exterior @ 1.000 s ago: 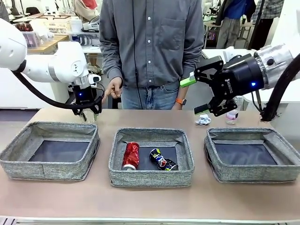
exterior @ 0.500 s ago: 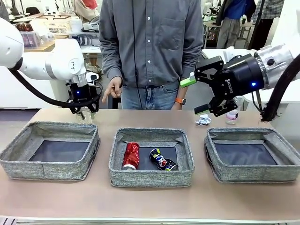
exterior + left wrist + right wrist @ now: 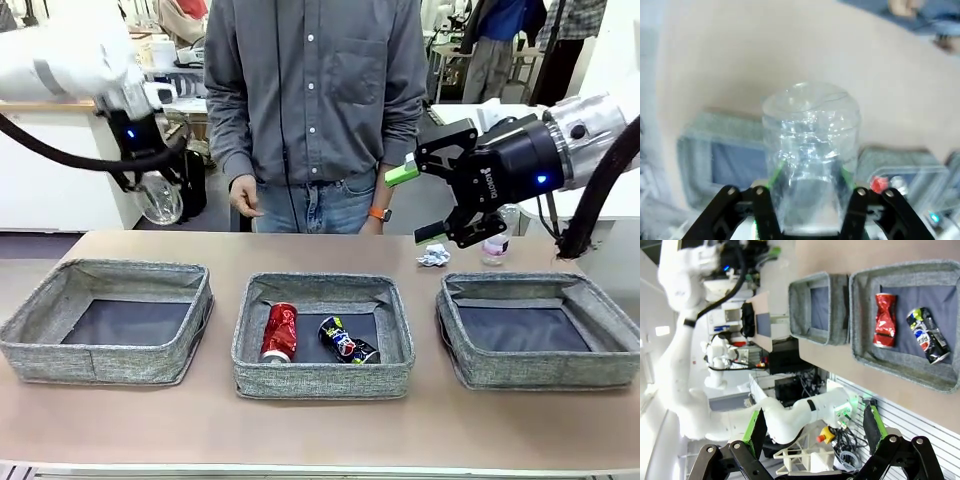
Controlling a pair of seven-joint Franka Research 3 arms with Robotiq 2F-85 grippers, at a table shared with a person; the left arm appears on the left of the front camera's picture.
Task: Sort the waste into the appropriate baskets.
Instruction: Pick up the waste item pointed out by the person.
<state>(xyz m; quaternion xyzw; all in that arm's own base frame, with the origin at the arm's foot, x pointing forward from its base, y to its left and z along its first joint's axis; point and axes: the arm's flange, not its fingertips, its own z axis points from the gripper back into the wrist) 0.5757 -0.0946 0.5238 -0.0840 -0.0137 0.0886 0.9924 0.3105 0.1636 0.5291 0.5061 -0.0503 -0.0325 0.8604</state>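
My left gripper (image 3: 152, 188) is shut on a clear plastic cup (image 3: 161, 199), held high above the table behind the left basket (image 3: 105, 365). The left wrist view has the cup (image 3: 810, 145) between my fingers (image 3: 765, 210), with blurred baskets far below. A red can (image 3: 279, 331) and a dark blue-and-yellow can (image 3: 348, 340) lie in the middle basket (image 3: 320, 380). The right basket (image 3: 545, 372) holds nothing. Over the table's far right my right gripper (image 3: 416, 205) hangs open above a white paper wad (image 3: 433, 256). A small water bottle (image 3: 496, 244) stands beside it.
A person in a grey shirt stands at the far side, one hand (image 3: 243, 194) hanging near the table's edge. In the right wrist view, beyond my open right gripper (image 3: 816, 426), lie the red can (image 3: 885, 320) and the blue can (image 3: 930, 335).
My left arm has lifted the cup from the table behind the left basket, up and to the left. The person's hand has drawn back. The right arm has not moved.
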